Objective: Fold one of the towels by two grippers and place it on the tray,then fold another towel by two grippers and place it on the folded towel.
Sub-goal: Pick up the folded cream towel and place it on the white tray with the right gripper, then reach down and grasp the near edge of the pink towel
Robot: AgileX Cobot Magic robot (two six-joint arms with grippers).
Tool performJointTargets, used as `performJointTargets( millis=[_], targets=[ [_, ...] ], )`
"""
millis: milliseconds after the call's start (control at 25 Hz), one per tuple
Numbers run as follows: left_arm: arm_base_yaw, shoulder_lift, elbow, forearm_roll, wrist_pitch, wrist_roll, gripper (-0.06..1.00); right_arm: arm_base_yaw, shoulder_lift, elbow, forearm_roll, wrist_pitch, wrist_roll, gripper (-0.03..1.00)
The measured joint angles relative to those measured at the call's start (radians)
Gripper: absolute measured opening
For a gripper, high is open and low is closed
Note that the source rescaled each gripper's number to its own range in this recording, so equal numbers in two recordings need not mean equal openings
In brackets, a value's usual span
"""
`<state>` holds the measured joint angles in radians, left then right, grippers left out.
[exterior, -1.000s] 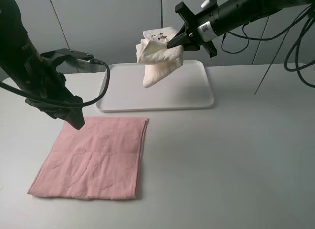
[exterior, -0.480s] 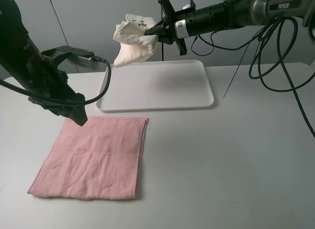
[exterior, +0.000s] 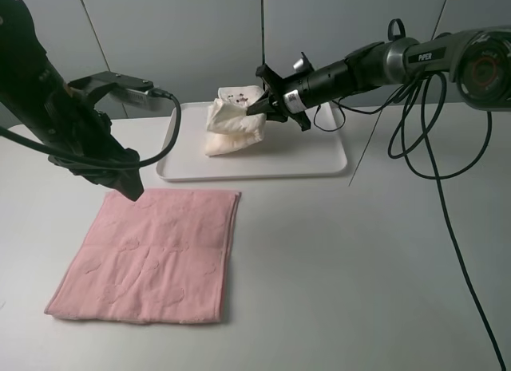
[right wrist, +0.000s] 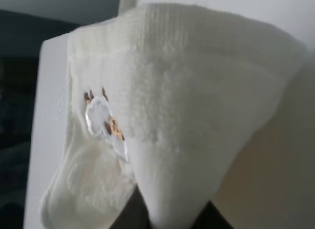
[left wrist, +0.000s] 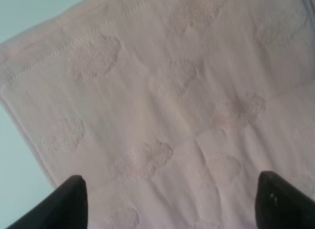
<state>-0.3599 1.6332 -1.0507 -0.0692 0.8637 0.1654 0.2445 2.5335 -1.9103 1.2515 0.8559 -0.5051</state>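
Observation:
A cream towel with a small embroidered mark lies bunched on the left part of the white tray. My right gripper is shut on the towel's edge and holds it low over the tray; the right wrist view shows the towel filling the frame and hiding the fingertips. A pink towel lies flat on the table in front of the tray. My left gripper hovers over its far left corner, open; in the left wrist view its fingertips stand wide apart above the pink towel.
The right arm's black cables trail over the table on the right. The grey wall stands just behind the tray. The white table extends right of and in front of the pink towel.
My right gripper has swung the cream towel from high at the back left down onto the tray's left part. My left gripper has barely moved.

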Motion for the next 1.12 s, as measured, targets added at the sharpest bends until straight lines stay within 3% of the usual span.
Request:
performJointTargets(
  millis=[160, 240, 480, 560, 880, 1120],
  targets=[
    [0.0, 0.0, 0.0, 0.0, 0.0, 0.0, 0.89, 0.0, 0.0, 0.0, -0.072, -0.036, 0.0, 0.08],
    [0.0, 0.0, 0.0, 0.0, 0.0, 0.0, 0.89, 0.0, 0.0, 0.0, -0.099, -0.041, 0.016, 0.14],
    [0.0, 0.0, 0.0, 0.0, 0.002, 0.0, 0.89, 0.0, 0.0, -0.001, -0.199, -0.033, 0.069, 0.67],
    [0.0, 0.0, 0.0, 0.0, 0.004, 0.0, 0.89, 0.0, 0.0, -0.002, -0.206, -0.017, 0.068, 0.76],
    [0.0, 0.0, 0.0, 0.014, 0.049, 0.019, 0.89, 0.0, -0.187, -0.002, -0.403, 0.011, 0.025, 0.79],
    [0.0, -0.002, 0.0, 0.04, 0.093, 0.046, 0.89, 0.0, -0.362, -0.006, -0.617, 0.116, 0.03, 0.79]
  ],
)
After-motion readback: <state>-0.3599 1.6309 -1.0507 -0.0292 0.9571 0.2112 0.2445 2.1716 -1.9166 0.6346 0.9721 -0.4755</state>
